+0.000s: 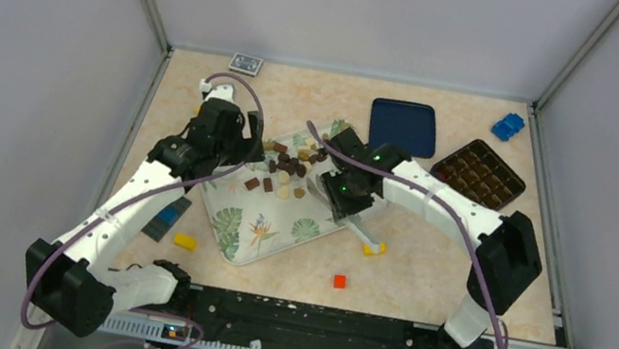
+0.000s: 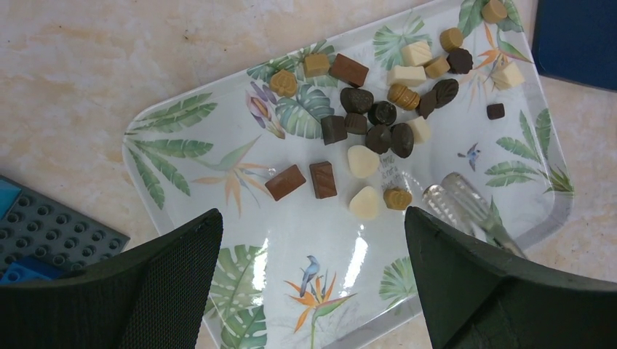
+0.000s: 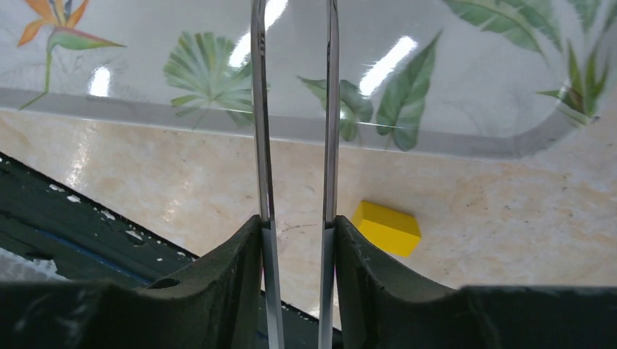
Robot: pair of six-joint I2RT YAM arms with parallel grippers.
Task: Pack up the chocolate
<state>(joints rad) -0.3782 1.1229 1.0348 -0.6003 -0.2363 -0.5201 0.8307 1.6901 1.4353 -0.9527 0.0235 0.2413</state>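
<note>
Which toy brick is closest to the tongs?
The yellow brick beside the tongs' rear end; the other yellow brick, red brick and blue bricks sit farther off.

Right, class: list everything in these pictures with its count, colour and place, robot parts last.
tray: one, white with leaf print, table centre
chocolates: roughly two dozen, dark brown, light brown and cream, on the tray
tongs: one, metal, tips over the tray
lid: one, dark blue, beyond the tray
compartment box: one, brown, far right
bricks: two yellow, one red, near side; blue ones, far right and on the baseplate
baseplate: one, grey, left of the tray
patterned box: one, far edge
left pincer: open, above the tray
right pincer: shut on the tongs
</note>
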